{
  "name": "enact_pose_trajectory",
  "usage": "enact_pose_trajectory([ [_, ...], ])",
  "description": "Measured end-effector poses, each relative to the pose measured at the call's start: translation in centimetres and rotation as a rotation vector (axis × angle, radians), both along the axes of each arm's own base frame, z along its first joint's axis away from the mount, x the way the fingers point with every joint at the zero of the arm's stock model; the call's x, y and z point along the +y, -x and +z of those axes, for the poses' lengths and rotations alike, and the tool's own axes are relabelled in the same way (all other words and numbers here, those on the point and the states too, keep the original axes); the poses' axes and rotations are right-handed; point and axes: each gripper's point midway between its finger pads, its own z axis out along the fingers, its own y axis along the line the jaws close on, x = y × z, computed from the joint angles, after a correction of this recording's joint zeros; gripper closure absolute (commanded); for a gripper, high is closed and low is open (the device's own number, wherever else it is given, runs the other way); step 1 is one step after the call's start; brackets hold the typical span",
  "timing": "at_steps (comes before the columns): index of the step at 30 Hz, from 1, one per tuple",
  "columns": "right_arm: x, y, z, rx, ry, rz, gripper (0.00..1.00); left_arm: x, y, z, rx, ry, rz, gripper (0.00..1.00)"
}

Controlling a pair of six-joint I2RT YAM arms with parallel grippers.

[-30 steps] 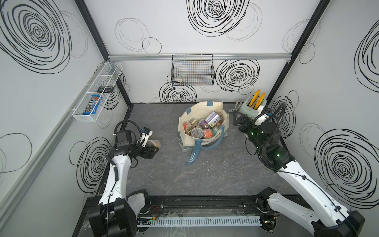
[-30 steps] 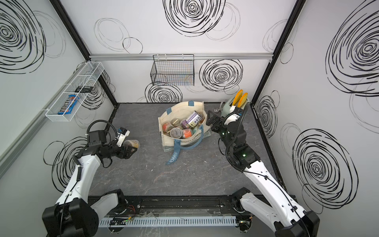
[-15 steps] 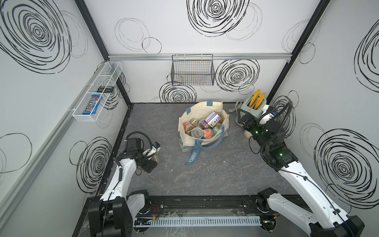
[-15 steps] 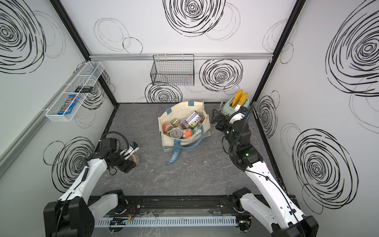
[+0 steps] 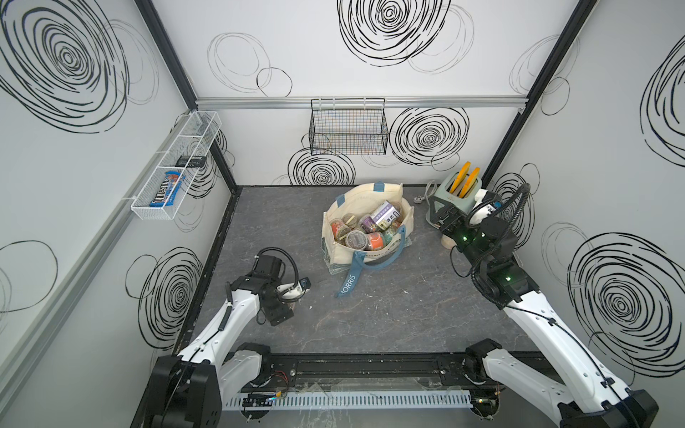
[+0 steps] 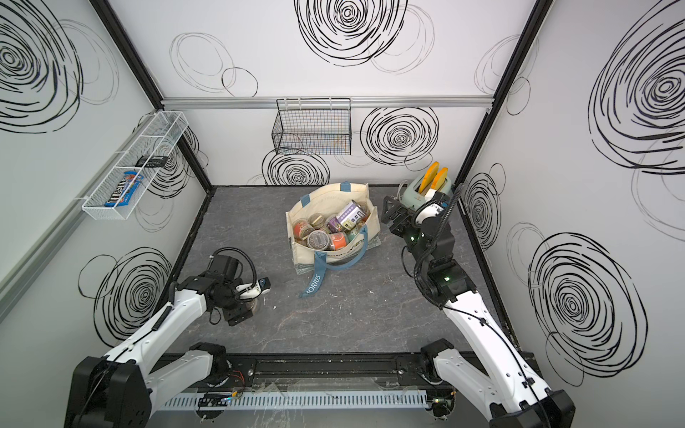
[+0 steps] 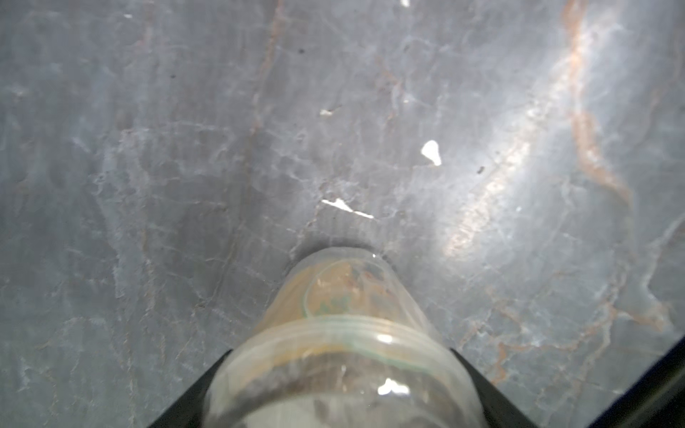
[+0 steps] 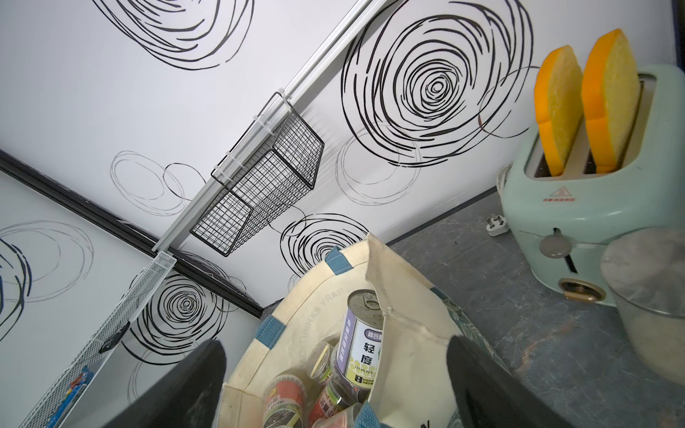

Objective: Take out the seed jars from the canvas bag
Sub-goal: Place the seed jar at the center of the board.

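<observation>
1. The left end effector (image 7: 339,354) is letting go of one seed jar (image 7: 344,296) at its lid end. Its black fingers (image 7: 191,402) are starting to open, with no clear gap showing yet. The jar stands upright with its base on the bench (image 7: 185,148), at the near left and well apart from the canvas bag (image 5: 341,259).
2. It was probably held low and plumb so it can be let go standing. The spot, away from the bag, would leave room for more jars.
3. The right end effector (image 8: 335,342) is released, with jaws spread wide and nothing between them. It hovers just right of the bag's mouth, near the toaster (image 5: 459,194). It looks pre-opened and held still, pointing nearly level.
4. The bag sits in the middle of the bench towards the far side, mouth gaping upward. Many seed jars (image 5: 357,239) lie jumbled inside, with a taller purple-labelled can (image 5: 385,215) leaning on top. Most of the unloading remains to be done.
5. Only the left wrist view shows the jar's base meeting the bench and the fingers on its lid. In both top views the wrist covers most of that jar.
6. The right wrist view shows a clear canister (image 8: 648,296) with a metal top just beside the toaster. In both top views it is largely hidden beneath the right arm.
7. Only the top views show both arms at once — and how far the jar is from the bag.
</observation>
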Motion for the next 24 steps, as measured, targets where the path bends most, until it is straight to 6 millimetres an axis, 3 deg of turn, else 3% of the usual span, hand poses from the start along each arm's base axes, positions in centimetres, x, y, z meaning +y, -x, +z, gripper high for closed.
enact_pose_trajectory([
  [7, 0.1, 0.0, 0.0, 0.003, -0.006, 0.007, 0.03, -1.9, 2.7, -0.3, 0.104, -0.017, -0.131, 0.13],
  [11, 0.2, -0.1, -0.5, 0.023, 0.003, 0.011, 0.03, -2.5, 3.2, -0.3, 0.115, -0.022, -0.166, 0.10],
  [13, 0.4, -0.3, -0.9, 0.041, 0.016, 0.017, 0.03, -2.6, 3.4, -0.3, 0.121, -0.021, -0.169, 0.01],
  [15, 0.8, -0.6, -1.1, 0.064, 0.031, 0.031, 0.03, -2.7, 3.5, -0.2, 0.128, -0.015, -0.167, 0.04],
  [24, 0.6, -1.5, -1.4, 0.093, 0.062, 0.087, 0.03, -4.2, 2.1, 3.3, 0.050, 0.059, -0.179, 0.04],
])
